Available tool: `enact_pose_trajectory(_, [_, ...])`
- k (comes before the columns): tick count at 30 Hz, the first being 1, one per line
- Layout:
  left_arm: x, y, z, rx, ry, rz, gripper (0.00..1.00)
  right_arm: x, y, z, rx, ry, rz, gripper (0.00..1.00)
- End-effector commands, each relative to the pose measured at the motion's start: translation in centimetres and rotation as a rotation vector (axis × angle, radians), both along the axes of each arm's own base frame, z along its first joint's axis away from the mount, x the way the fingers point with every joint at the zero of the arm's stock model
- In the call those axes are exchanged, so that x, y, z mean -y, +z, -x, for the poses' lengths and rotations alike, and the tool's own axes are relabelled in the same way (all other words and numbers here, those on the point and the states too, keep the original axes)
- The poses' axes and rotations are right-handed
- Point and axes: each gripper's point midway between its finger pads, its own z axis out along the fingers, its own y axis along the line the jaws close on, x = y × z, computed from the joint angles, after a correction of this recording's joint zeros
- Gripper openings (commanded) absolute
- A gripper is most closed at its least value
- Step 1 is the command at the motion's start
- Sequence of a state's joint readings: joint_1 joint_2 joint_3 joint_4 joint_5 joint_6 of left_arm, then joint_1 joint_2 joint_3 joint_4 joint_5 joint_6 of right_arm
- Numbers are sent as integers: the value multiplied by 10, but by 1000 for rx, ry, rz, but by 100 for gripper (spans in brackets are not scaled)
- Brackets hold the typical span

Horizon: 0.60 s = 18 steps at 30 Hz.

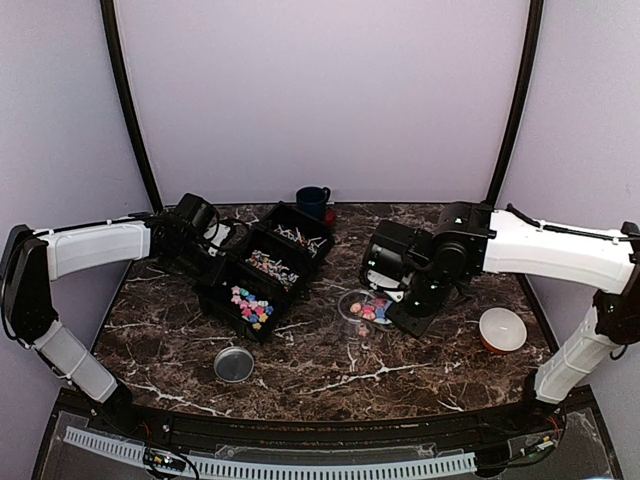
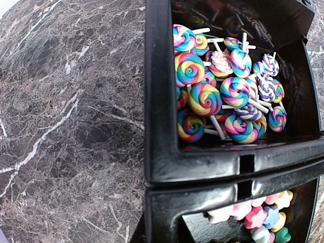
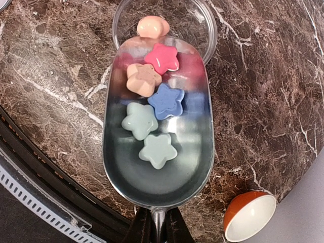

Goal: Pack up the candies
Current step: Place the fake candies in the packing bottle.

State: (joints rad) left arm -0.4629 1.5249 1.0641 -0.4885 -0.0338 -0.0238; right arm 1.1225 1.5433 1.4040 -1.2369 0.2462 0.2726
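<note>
Star-shaped candies [image 3: 167,101] in pink, peach, blue and pale green lie in a metal scoop [image 3: 162,177]. My right gripper [image 3: 158,225] is shut on the scoop's handle. The scoop's tip is over the clear jar [image 3: 205,25], with a peach candy [image 3: 153,26] at its lip. In the top view the right gripper [image 1: 400,292] is beside the jar [image 1: 352,318], with the candies in the scoop over it. More candies [image 1: 250,305] fill the near compartment of a black tray [image 1: 222,300]. My left gripper [image 1: 208,250] is at the tray's left wall [image 2: 167,202] and looks closed on it.
The tray's middle compartment holds swirled lollipops [image 2: 223,96], and its far compartment pale sticks [image 1: 298,236]. A round metal lid [image 1: 233,363] lies front left. An orange-and-white bowl [image 1: 502,328] stands at the right, and a blue mug [image 1: 313,200] behind the tray.
</note>
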Motion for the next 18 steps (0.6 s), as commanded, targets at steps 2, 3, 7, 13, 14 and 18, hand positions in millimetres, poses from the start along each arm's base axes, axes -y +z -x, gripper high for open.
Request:
enact_pose_trajectory(2, [20,69,-25,201,-3,162,0,-5,13,-5,7,-37,-21,0])
enact_pose_trajectory(3, [20,69,-26,200,-3,163,0,-5,13,-5,4,-40,-16,0])
enact_pose_trajectory(7, [21,68,-25,198,-5,166,0,-5,17,-5,-3,-54,-2,0])
enact_pose_trajectory(13, [21,68,-25,194,-6,168,0,7,4,-2,-44,-81,112,0])
enact_pose_trajectory(14, [22,68,-25,193,-7,169,0,9,2,-1,-47,-82,125,0])
enact_pose_trajectory(18, [22,68,-25,194,-6,170,0,9,4,-3,-36,-89,128,0])
